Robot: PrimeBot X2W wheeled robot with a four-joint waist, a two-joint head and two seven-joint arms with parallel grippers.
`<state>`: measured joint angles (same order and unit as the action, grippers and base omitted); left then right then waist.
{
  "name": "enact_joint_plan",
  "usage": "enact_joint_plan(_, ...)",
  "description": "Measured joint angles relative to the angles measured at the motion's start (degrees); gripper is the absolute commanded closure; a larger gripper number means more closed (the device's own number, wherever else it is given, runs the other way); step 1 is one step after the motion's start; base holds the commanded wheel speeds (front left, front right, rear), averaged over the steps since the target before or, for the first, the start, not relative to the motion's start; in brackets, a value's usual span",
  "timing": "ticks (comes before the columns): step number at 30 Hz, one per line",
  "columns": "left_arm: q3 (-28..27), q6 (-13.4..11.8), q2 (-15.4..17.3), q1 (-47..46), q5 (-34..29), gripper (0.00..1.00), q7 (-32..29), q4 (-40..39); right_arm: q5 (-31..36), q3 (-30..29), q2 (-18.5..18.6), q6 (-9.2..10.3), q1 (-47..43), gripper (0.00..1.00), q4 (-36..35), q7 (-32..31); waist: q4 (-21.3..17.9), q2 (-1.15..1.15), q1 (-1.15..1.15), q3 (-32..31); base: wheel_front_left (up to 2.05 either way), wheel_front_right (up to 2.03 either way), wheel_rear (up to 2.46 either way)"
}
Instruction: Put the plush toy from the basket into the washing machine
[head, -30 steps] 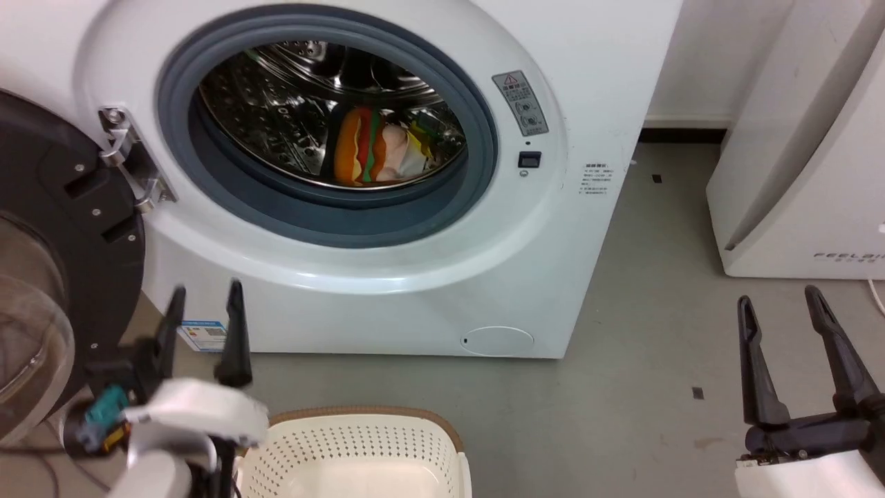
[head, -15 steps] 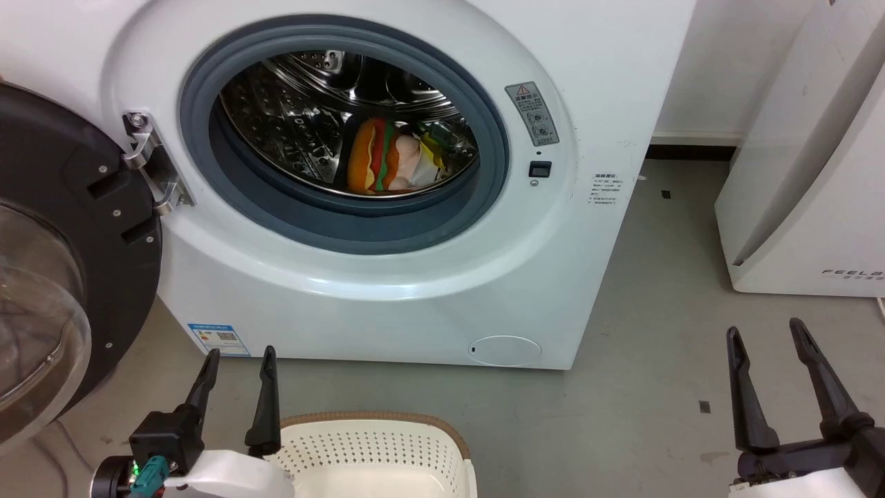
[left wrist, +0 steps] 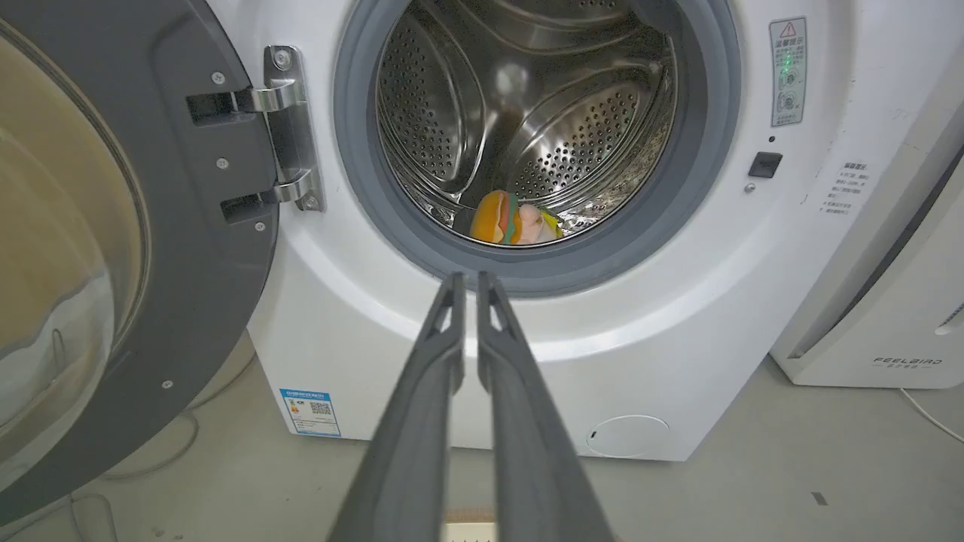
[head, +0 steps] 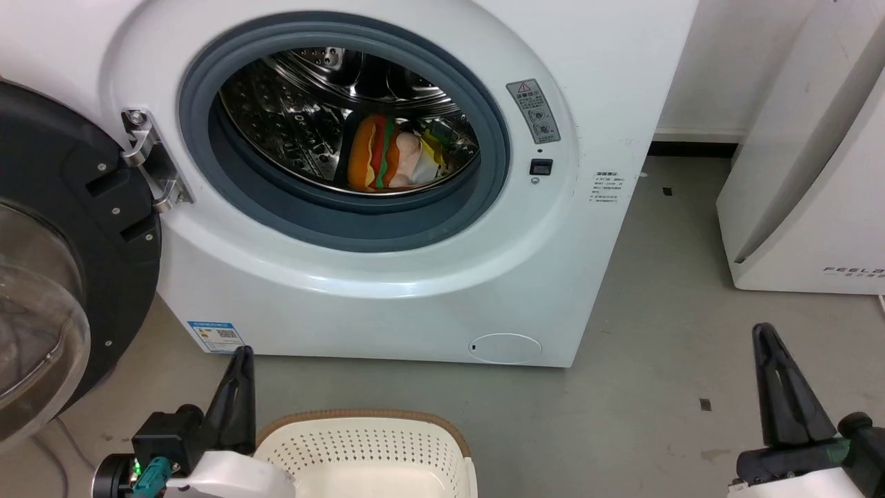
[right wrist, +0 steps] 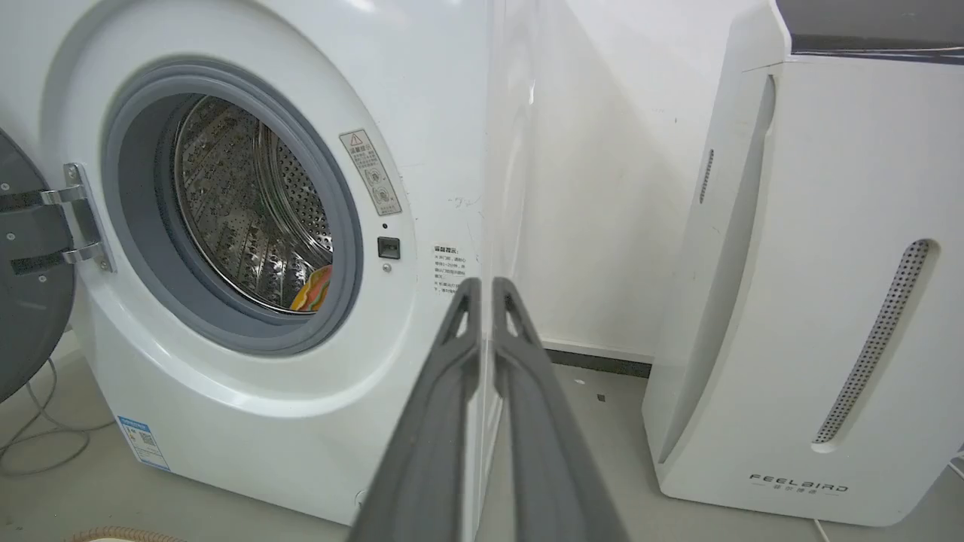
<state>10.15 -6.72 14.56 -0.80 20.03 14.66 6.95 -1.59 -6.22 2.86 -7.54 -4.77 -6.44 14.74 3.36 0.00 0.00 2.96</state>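
Note:
The plush toy [head: 386, 161], a small hamburger with an orange bun, lies on the bottom of the steel drum inside the washing machine [head: 387, 290]; the left wrist view shows the plush toy [left wrist: 514, 226] through the porthole, and an orange edge of the plush toy [right wrist: 314, 290] peeks out in the right wrist view. The cream basket [head: 366, 453] with its brown rim stands on the floor in front of the machine. My left gripper [head: 240, 361] hovers at the basket's left, shut on nothing. My right gripper [head: 767, 340] hangs at the lower right, also shut and holding nothing.
The machine's dark round door [head: 62, 270] stands swung open at the left. A white FEELBIRD appliance [head: 809, 173] stands on the right by the wall. Grey floor [head: 657, 332] lies between it and the machine. Cables [right wrist: 38, 436] trail on the floor at the left.
Both grippers have gone from open to shut, with nothing between the fingers. The head camera shifted slightly between the earliest frame and now; the plush toy stays in the drum.

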Motion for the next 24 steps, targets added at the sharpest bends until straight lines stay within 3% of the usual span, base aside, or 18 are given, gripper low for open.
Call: enact_joint_plan(24,-1.66,0.94,-1.80,0.00,-3.28,1.00,-2.56,-1.02,0.09,1.04,0.00,0.00,0.27,1.00,0.92,-2.63,-0.64,0.00,0.01,-0.56,0.00,0.00,0.00)
